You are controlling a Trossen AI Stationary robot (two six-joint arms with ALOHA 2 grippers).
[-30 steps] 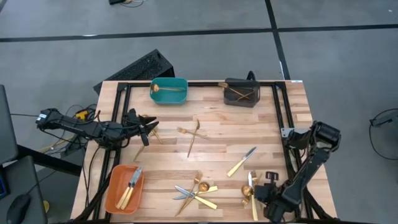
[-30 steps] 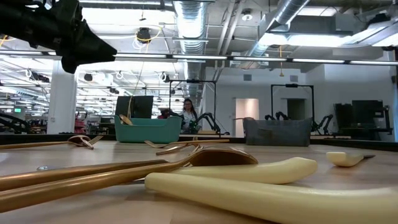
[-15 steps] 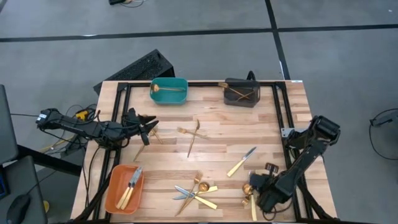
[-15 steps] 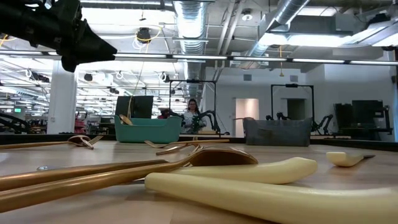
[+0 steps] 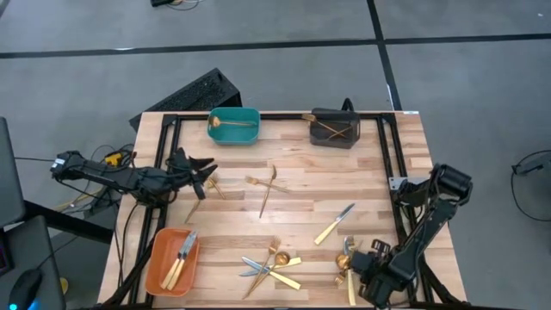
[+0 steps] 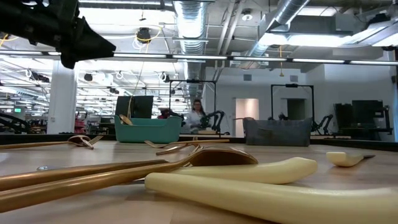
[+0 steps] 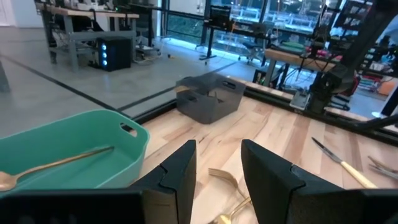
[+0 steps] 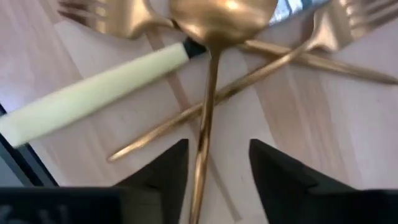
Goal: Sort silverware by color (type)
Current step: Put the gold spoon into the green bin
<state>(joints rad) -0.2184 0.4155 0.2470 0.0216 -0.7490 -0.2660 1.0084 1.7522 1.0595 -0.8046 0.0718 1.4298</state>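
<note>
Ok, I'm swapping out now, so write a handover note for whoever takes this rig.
Left gripper: open, empty, hovering at the table's left side above a fork.
Right gripper: open, low over a gold spoon in the near-right pile, nothing held.
Done: spoon in the teal bin, forks in the grey bin, knives in the orange bin.
Left: about a dozen pieces loose on the table.

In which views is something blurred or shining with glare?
Low view: the pale knife handle nearest the camera is out of focus. Right wrist view: the gold spoon is blurred and carries a bright glare. High view: even light, sharp.
</note>
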